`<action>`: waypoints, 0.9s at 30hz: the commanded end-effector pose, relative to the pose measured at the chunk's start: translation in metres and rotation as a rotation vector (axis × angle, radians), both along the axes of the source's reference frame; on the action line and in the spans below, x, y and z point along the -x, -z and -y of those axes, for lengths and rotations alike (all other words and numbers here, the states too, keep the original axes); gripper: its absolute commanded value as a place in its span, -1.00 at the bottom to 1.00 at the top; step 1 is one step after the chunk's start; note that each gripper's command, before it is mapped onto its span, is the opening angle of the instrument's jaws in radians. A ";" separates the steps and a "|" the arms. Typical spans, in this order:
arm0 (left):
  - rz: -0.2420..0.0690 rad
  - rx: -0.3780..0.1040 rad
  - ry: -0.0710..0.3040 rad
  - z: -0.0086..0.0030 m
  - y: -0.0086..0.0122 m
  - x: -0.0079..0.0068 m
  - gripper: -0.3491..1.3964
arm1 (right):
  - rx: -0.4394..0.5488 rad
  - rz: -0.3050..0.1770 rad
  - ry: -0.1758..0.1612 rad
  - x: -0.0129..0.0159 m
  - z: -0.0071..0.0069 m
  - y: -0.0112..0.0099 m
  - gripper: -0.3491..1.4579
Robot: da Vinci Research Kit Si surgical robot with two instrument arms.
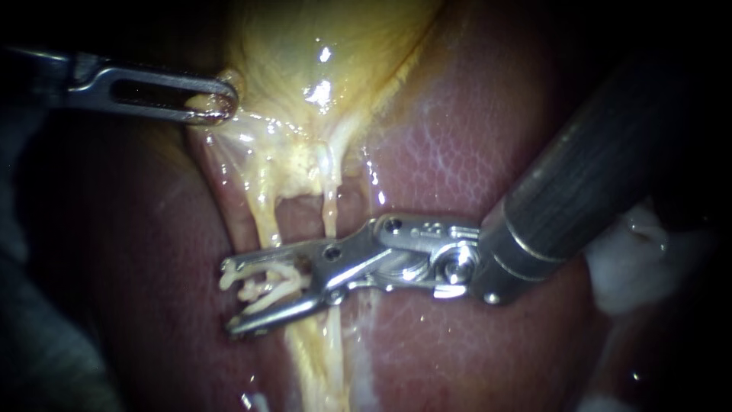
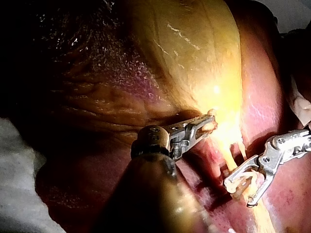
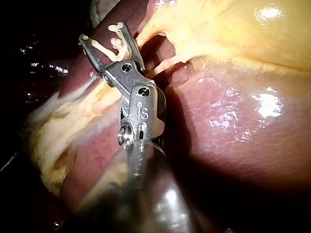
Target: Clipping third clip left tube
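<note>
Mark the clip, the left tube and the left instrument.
clip [image 1: 259,288]: endoscope view, its white middle.
left tube [image 1: 263,217]: endoscope view, bare stretch above the clip.
left instrument [image 1: 221,107]: endoscope view, jaw tips, shut on the gallbladder [image 1: 305,46] edge.

The gallbladder [image 1: 320,53] is a glossy yellow sac that narrows downward to a ragged neck. The liver [image 1: 450,145] lies behind and around the gallbladder, pink-red, wet and finely mottled. From the gallbladder's neck a thin pale tube [image 1: 329,206] hangs down over the liver. Further below the neck, a strip of yellowish tissue [image 1: 320,366] runs on across the liver. Well to the right of the gallbladder, past the liver's edge, sits a soft white lump [image 1: 633,259]. In the left wrist view a white cloth [image 2: 17,194] lies far from the gallbladder, beyond dark wrinkled tissue.
</note>
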State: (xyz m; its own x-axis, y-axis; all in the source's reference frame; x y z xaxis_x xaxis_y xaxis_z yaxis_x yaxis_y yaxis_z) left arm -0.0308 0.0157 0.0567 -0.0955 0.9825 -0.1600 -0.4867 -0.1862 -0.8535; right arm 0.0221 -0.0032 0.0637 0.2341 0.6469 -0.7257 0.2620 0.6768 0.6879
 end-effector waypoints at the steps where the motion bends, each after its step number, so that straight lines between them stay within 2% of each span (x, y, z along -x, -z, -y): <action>1: 0.000 0.000 0.000 0.0000 0.0000 0.0000 -1.00 | -0.001 -0.001 0.000 0.0000 0.0000 0.0002 -0.11; 6: 0.000 0.000 0.000 0.0000 0.0000 0.0000 -1.00 | 0.000 -0.002 -0.005 0.0013 -0.0002 0.0014 -0.11; 10: 0.000 0.000 0.000 0.0000 0.0000 0.0000 -1.00 | -0.022 0.007 -0.015 0.0033 -0.0009 0.0024 -0.10; 15: 0.000 0.000 0.000 0.0000 0.0000 0.0000 -1.00 | -0.048 0.019 -0.026 0.0056 -0.0019 0.0026 -0.09; 20: 0.000 0.000 0.000 0.0000 0.0000 0.0000 -1.00 | -0.067 0.028 -0.037 0.0070 -0.0029 0.0017 -0.09; 27: 0.000 0.000 0.000 0.0000 -0.0001 0.0000 -1.00 | -0.093 0.065 -0.035 0.0076 -0.0034 -0.0008 -0.09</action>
State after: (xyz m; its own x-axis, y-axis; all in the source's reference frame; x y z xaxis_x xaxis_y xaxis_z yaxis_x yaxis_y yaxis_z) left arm -0.0309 0.0157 0.0567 -0.0950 0.9825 -0.1603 -0.4870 -0.1863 -0.8533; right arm 0.0144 0.0002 0.0648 0.2551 0.7235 -0.6414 0.1867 0.6140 0.7669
